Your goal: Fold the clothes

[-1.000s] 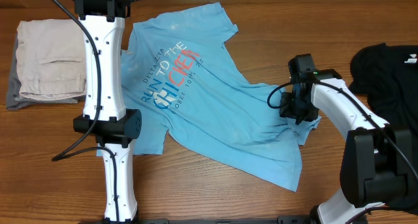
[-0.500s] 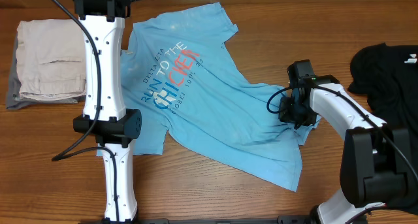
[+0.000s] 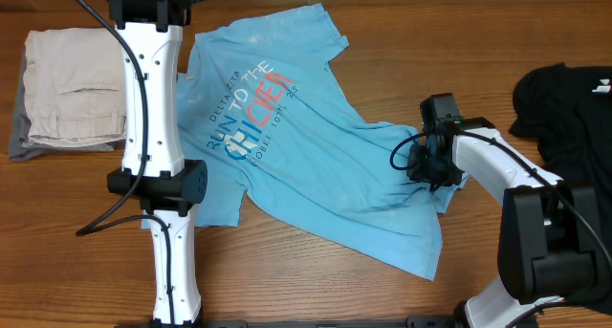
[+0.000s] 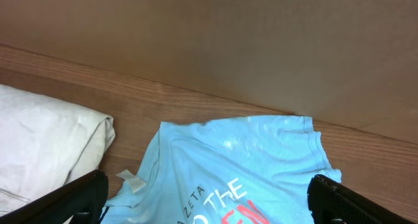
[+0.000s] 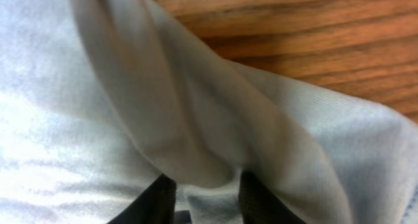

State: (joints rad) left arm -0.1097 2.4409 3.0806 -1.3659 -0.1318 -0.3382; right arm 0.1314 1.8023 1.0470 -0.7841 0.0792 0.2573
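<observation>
The light blue T-shirt [image 3: 316, 146] lies spread face up on the wooden table, its lettering [image 3: 249, 113] towards the left. My right gripper [image 3: 427, 165] is at the shirt's right edge, still closing on a raised fold of the fabric [image 5: 196, 119] that bunches between its two dark fingers [image 5: 209, 201]. My left gripper [image 4: 209, 198] is open and empty, held above the shirt's far end [image 4: 241, 159], with its fingers wide apart at the sides of the left wrist view.
A folded beige garment [image 3: 72, 89] lies on a grey one at the far left; it also shows in the left wrist view [image 4: 46, 145]. A black garment [image 3: 569, 103] lies at the right edge. My left arm [image 3: 153, 127] stretches over the shirt's left side.
My right gripper has shifted slightly left and towards the front, gathering the shirt's right edge. The left arm has not moved.
</observation>
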